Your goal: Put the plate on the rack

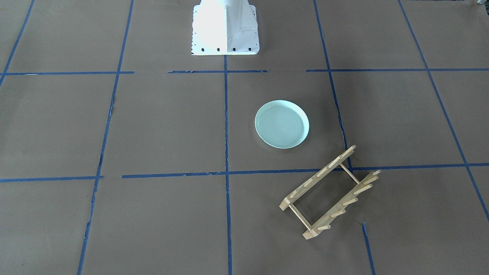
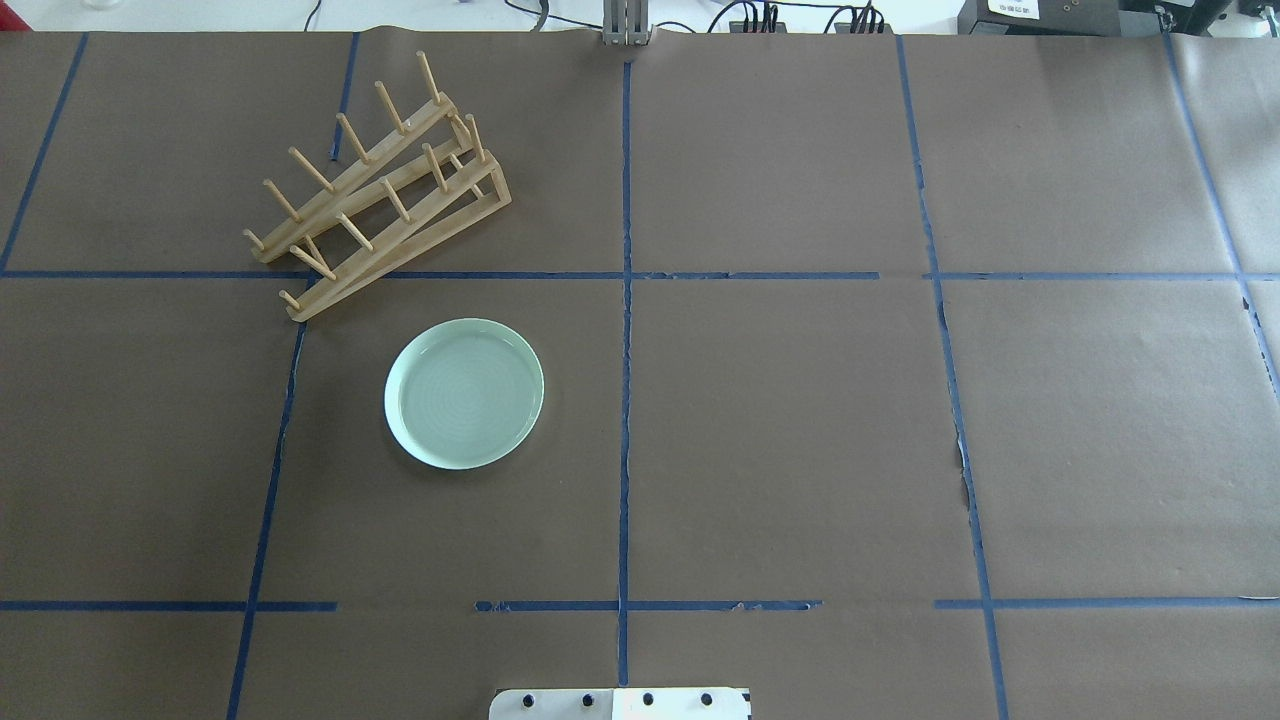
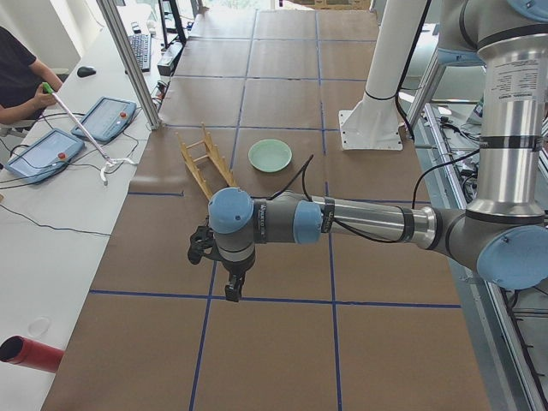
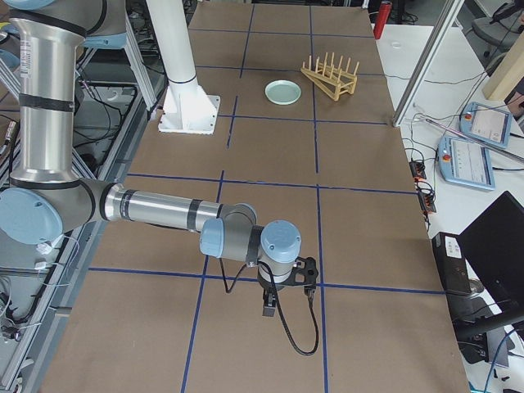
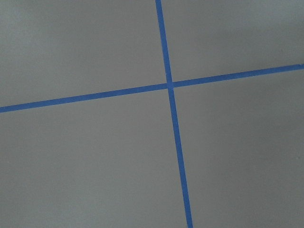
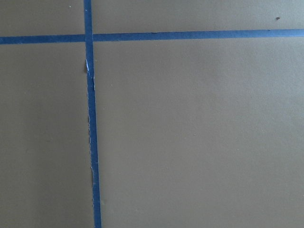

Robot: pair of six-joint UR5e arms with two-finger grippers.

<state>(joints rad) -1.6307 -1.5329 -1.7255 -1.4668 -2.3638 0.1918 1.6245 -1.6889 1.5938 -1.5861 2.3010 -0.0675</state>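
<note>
The pale mint-green plate [image 1: 282,124] lies flat on the brown paper table [image 2: 800,420], in the overhead view [image 2: 464,393] left of centre. The wooden rack [image 1: 318,176] stands just beyond it, set at an angle [image 2: 400,250], a small gap between them. Both show small in the side views: plate [image 3: 270,156] [image 4: 282,92], rack [image 3: 205,167] [image 4: 332,80]. My left gripper [image 3: 229,287] hangs over the table far from them; I cannot tell if it is open or shut. My right gripper [image 4: 270,303] hangs over the opposite end; I cannot tell its state. Both wrist views show only paper and blue tape.
The white robot pedestal [image 1: 225,28] stands at the table's robot-side edge. Blue tape lines [image 2: 625,350] grid the table. A seated operator [image 3: 21,81] and teach pendants [image 3: 107,116] are at a side desk. A red cylinder [image 3: 30,353] lies on that desk.
</note>
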